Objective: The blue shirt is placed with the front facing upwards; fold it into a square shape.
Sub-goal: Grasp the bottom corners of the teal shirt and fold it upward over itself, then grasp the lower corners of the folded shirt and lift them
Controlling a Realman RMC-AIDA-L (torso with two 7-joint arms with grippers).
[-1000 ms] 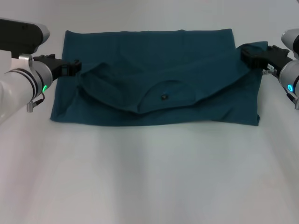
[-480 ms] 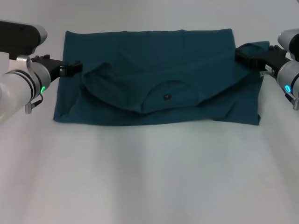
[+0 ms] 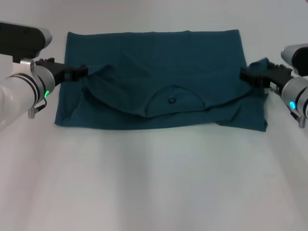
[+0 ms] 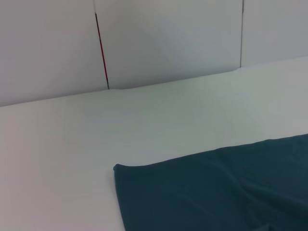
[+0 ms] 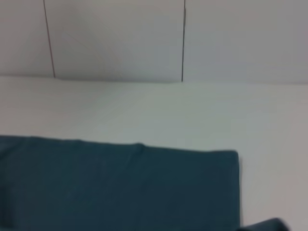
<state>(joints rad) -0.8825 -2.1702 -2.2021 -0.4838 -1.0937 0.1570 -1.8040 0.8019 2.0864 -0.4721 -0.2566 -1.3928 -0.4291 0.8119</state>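
Shirt (image 3: 154, 62) on table (image 3: 154, 183), neckline folded over. Left gripper (image 3: 81, 72) is open at its one side edge, right gripper (image 3: 246, 76) is open at the opposite sleeve.

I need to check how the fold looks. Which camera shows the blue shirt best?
The head view: the whole blue shirt lies there, collar folded toward the middle, with the left gripper and right gripper at its sides. The left wrist view shows one corner, the right wrist view an edge strip.
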